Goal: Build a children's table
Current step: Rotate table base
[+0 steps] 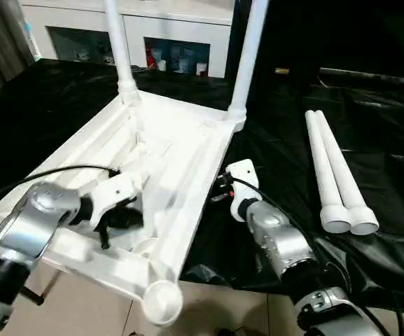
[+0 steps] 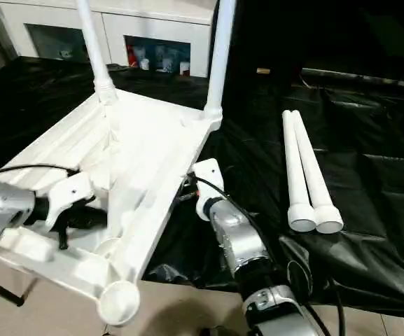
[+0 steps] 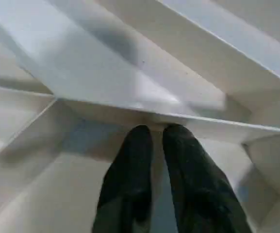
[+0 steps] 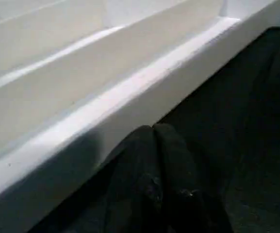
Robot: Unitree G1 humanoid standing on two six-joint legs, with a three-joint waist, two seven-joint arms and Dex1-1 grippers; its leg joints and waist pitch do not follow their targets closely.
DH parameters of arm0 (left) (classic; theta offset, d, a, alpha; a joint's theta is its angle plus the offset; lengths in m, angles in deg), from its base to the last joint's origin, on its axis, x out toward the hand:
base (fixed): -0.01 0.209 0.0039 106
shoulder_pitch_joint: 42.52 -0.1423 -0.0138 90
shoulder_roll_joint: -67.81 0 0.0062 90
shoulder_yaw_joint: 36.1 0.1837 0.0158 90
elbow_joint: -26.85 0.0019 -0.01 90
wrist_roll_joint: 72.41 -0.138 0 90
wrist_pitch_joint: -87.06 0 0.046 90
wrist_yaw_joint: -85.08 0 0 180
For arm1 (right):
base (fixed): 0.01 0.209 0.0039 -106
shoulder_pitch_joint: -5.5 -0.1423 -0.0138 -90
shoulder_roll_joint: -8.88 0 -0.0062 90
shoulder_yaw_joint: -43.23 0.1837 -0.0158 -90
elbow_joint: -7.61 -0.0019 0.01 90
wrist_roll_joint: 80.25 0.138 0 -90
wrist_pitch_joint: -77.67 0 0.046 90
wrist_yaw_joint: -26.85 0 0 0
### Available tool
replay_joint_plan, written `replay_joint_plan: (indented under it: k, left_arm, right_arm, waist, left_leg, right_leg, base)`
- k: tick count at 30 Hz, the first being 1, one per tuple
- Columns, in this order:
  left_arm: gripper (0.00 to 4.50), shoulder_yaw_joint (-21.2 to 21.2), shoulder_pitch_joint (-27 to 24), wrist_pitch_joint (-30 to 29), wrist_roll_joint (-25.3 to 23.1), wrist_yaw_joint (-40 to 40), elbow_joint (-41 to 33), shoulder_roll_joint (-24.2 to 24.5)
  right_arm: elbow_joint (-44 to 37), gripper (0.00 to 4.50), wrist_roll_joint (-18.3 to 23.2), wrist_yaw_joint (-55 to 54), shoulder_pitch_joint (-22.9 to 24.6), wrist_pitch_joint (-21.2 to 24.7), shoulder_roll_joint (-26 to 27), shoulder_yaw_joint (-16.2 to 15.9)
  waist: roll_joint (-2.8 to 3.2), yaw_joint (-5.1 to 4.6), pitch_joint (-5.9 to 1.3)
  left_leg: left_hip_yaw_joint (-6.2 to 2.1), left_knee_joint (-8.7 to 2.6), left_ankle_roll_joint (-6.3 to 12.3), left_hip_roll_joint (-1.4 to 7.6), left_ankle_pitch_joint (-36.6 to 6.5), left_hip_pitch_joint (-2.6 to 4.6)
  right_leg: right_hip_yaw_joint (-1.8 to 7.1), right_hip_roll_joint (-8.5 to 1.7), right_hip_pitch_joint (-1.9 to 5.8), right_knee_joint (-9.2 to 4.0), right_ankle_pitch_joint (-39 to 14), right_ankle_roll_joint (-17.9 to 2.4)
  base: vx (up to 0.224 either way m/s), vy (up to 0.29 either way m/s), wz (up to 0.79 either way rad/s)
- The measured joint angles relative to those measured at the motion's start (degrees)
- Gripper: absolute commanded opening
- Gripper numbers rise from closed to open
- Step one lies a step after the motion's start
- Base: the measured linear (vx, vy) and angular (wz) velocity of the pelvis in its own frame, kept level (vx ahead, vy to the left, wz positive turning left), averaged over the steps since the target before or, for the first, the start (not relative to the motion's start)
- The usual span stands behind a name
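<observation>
Table top (image 1: 166,150) is lying upside down, ribbed underside up, near corner hanging over the edge of the black-covered surface (image 1: 391,231). Near corner socket (image 1: 161,301) is sitting empty; two legs (image 2: 219,49) are standing upright in the far sockets. Two loose legs (image 1: 335,175) are lying side by side on the right, well apart from the top.

Left gripper (image 1: 117,222) is reaching into the ribbed underside at the near left, fingers narrow. In the left wrist view the fingertips (image 3: 140,138) are sitting against a rib (image 3: 188,119) with a slim gap between them; I cannot tell whether they are pinching anything.

Right gripper (image 4: 153,130) is closed and empty, tips resting at the foot of the top's right side rail (image 4: 144,90).

Step in hand, I'd judge: taking hold of the top to shift it further onto the surface. To do it well, grip ribs rather than thin panels, keep the overhanging corner from tipping, and leave the empty sockets clear for the next leg.

Head views are giving overall layout and spare legs; wrist views are giving the contact detail: rib for left, rail foot for right.
</observation>
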Motion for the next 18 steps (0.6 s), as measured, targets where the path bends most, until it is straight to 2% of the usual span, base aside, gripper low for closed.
replay_joint_plan:
  k: [4,5,7,8,10,13,18]
  left_arm:
    - [0.09,3.84,5.21,3.13,-4.13,-1.76,5.85,-4.02]
    - [0.09,5.07,7.40,4.50,-5.69,-2.95,8.65,-5.78]
    - [0.03,6.79,10.66,7.17,-8.05,-5.43,13.43,-8.19]
    - [0.03,7.84,13.09,8.70,-9.26,-7.37,17.12,-10.08]
    - [0.03,9.11,16.18,10.67,-11.70,-11.33,22.57,-12.02]
    - [0.03,10.18,20.74,12.34,-14.00,-16.65,31.24,-16.43]
    - [0.03,10.82,26.50,15.62,-16.48,-25.47,42.59,-21.72]
  right_arm:
    - [-7.00,0.00,0.19,5.90,2.08,2.22,-4.78,-0.74]
    - [-10.55,0.00,0.31,8.92,3.45,3.42,-7.27,-1.66]
    - [-16.05,0.00,0.72,14.08,5.46,5.55,-11.39,-2.99]
    - [-19.77,0.00,1.29,17.11,7.22,6.84,-14.04,-3.71]
    - [-24.53,0.00,2.36,21.61,9.09,9.01,-17.13,-4.75]
    - [-30.57,0.00,3.88,26.01,11.79,10.94,-21.22,-5.31]
    - [-36.92,0.00,5.70,28.66,13.72,14.14,-23.50,-5.13]
  waist:
    - [0.51,1.06,0.30]
    - [0.65,1.58,0.32]
    - [0.79,1.90,0.32]
    - [1.08,2.31,0.38]
    - [1.29,2.15,0.38]
    - [2.04,2.01,0.30]
    - [2.54,1.75,0.11]
  left_leg:
    - [0.10,0.05,0.03,-0.02,0.02,-0.10]
    - [0.11,0.07,0.18,-0.02,0.13,-0.10]
    - [0.16,0.06,0.31,-0.02,0.22,-0.10]
    - [0.09,0.08,0.35,-0.02,0.25,-0.07]
    - [0.22,-0.11,0.36,0.02,0.25,0.61]
    - [0.11,-0.23,0.39,-0.06,0.25,0.82]
    - [-0.15,-0.34,0.47,-0.04,0.30,0.31]
  right_leg:
    - [0.14,0.06,0.09,-0.08,0.00,0.02]
    - [0.17,0.08,0.13,-0.10,-0.01,0.05]
    - [0.50,0.25,0.27,-0.10,-0.02,0.16]
    - [0.52,0.37,0.54,-0.28,-0.01,0.19]
    - [0.77,0.53,0.98,-0.55,0.09,0.36]
    - [0.63,0.56,1.45,-1.07,0.18,0.51]
    - [0.36,0.59,1.50,-1.67,0.46,0.88]
  base:
    - [0.000,0.000,0.00]
    - [0.000,0.000,0.00]
    - [0.000,0.000,0.00]
    - [0.000,0.000,0.00]
    - [0.000,0.000,0.00]
    - [0.000,0.000,0.00]
    - [0.000,0.000,0.00]
